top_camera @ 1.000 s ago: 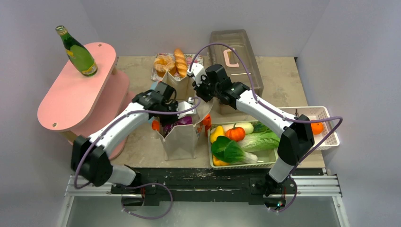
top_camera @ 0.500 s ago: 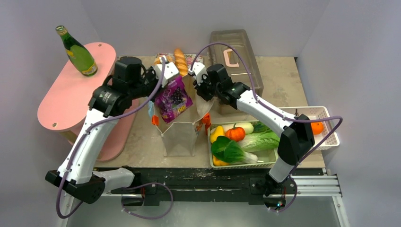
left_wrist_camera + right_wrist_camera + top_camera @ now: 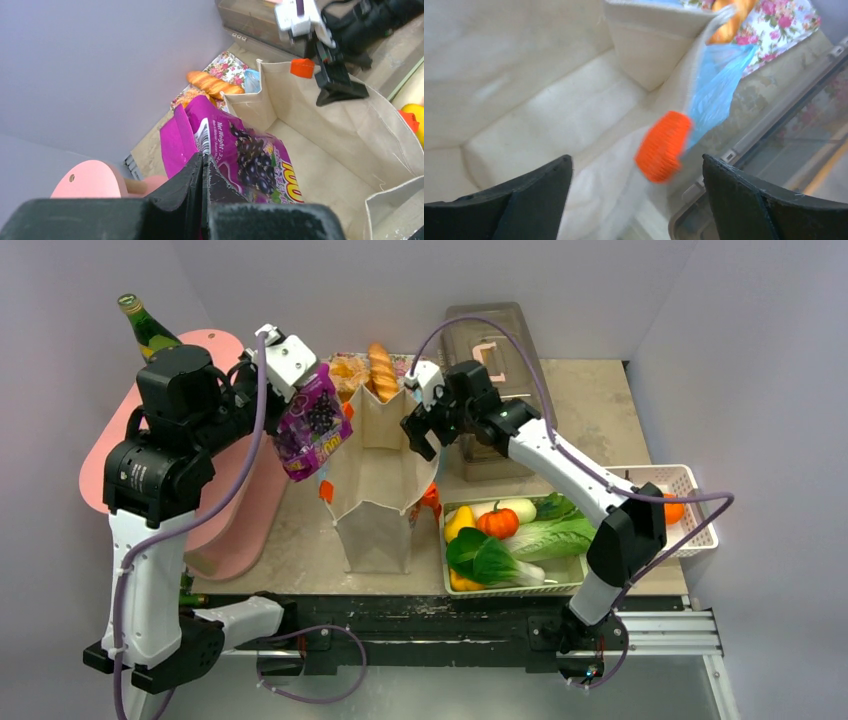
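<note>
A purple grape snack bag [image 3: 312, 425] hangs in the air left of the open beige tote bag [image 3: 380, 480]. My left gripper [image 3: 303, 380] is shut on the snack bag's top edge; in the left wrist view the fingers [image 3: 202, 162] pinch the purple bag [image 3: 245, 160] above the tote bag [image 3: 340, 115]. My right gripper [image 3: 418, 435] stands open at the tote's far right rim. In the right wrist view its jaws [image 3: 636, 162] straddle the rim and an orange handle [image 3: 661, 145] without touching. The tote's inside [image 3: 524, 100] looks bare.
A pink two-tier stand [image 3: 95, 450] with a green bottle [image 3: 145, 330] is at the left. Bread [image 3: 380, 370] on a floral tray and a clear lidded box [image 3: 500, 350] lie behind the tote. A green vegetable tray [image 3: 445, 550] and white basket [image 3: 690, 480] sit right.
My left arm has lifted the purple snack bag out of the tote, up and to the left. The right gripper has stayed at the tote's rim, shifting slightly.
</note>
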Controlling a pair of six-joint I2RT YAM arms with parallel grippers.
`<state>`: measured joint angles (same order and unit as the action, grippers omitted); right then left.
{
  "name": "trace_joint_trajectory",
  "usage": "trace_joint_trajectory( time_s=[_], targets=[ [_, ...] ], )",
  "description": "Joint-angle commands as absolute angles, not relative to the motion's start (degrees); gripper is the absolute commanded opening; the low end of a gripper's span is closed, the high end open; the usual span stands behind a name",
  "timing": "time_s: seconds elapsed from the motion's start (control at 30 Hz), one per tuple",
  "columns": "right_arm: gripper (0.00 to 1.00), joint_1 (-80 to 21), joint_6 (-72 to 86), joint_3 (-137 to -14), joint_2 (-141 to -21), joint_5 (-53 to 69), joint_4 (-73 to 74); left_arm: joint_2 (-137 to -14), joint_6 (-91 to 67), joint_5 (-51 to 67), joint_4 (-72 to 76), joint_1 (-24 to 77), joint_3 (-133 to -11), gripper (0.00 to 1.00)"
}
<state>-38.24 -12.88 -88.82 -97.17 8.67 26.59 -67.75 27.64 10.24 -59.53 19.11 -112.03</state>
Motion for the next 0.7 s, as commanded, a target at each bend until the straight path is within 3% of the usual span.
trace_joint_trajectory(
  time_s=[0.0,0.13,0.27,0.43,0.5,0.57,0.6,0.67],
  targets=[
    [0.99,-34.0,-9.3,-101.4,-92.5,22.2,32.7,-66.5,28.6,12.7,-55.7,18.8,-113.7,0.00],
    [0.99,-33.2,-5.2,-109.7,-90.5,37.1,34.4,-65.9,27.1,16.4,-53.6,18.8,-112.3,0.00],
    [0.99,-34.7,9.1,-108.1,-92.0,49.3,27.6,-65.9,25.2,19.3,-51.0,18.8,-110.6,0.00],
    [0.95,-37.6,0.3,-113.1,-98.5,38.3,40.4,-67.3,24.1,22.2,-58.6,18.2,-108.1,0.01],
    [0.90,-38.1,-2.9,-113.1,-99.7,36.6,41.3,-63.8,22.5,25.1,-57.8,17.8,-102.0,0.30],
    [0.86,-39.9,-3.9,-113.7,-100.9,34.4,41.4,-59.2,22.0,28.4,-55.2,17.8,-93.7,0.51],
    [0.85,-40.9,-4.2,-113.5,-101.1,33.1,40.6,-57.6,21.3,28.2,-55.0,17.8,-90.2,0.55],
    [0.86,-43.5,-4.2,-112.9,-101.6,27.3,39.0,-56.2,15.9,20.2,-53.8,17.3,-84.1,0.50]
  ],
)
